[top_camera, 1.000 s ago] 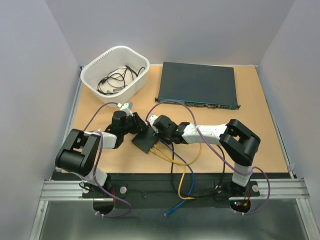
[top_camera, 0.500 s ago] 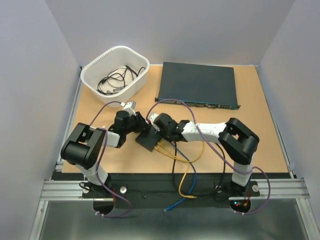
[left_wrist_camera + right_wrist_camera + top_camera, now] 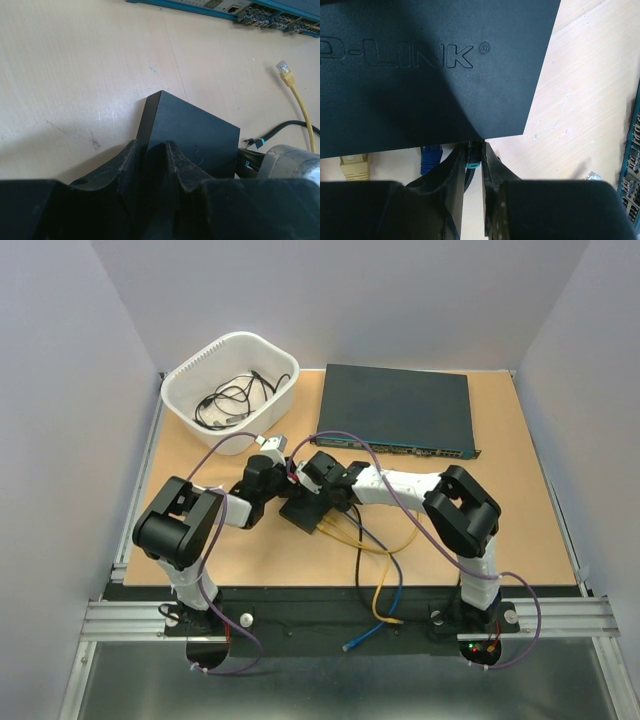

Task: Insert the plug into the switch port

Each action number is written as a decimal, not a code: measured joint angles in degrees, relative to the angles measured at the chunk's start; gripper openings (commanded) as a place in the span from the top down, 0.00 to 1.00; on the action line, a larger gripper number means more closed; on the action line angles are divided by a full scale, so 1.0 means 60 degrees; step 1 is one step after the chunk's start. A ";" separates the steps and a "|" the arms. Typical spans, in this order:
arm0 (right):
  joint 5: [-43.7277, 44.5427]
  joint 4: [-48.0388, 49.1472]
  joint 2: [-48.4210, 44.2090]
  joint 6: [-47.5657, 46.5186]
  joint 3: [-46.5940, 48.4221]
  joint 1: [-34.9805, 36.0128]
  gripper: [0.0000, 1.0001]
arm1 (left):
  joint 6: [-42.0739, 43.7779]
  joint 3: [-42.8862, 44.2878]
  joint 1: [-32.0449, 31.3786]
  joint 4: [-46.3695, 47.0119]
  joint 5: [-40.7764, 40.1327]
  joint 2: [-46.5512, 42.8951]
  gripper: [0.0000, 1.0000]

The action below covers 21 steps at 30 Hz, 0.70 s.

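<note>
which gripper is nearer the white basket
Left. The left gripper is in front of the white basket, at the small black box's left side; the right gripper is further right, at the box's other side.

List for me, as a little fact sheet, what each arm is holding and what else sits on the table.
left fingers: clamped on a corner of the box
right fingers: pinching the black plug at the box's edge; whether it is seated is unclear
also at that edge: blue plug, beige plug
farther back: big switch, basket with cables
</note>
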 measured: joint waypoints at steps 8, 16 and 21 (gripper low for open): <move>-0.0087 0.0280 -0.0084 0.0091 -0.0186 -0.0135 1.00 | 0.0047 0.0342 -0.0109 -0.0590 -0.0266 0.0004 0.59; -0.0874 0.2401 -0.0721 0.0506 -0.1450 -0.0095 0.99 | 0.0029 -0.0073 -0.0073 -0.2237 -0.0674 -0.1344 0.39; -0.1767 0.3238 -0.0561 0.0750 -0.1424 0.0007 1.00 | -0.0040 -0.0619 0.0590 -0.2871 -0.0729 -0.2229 0.39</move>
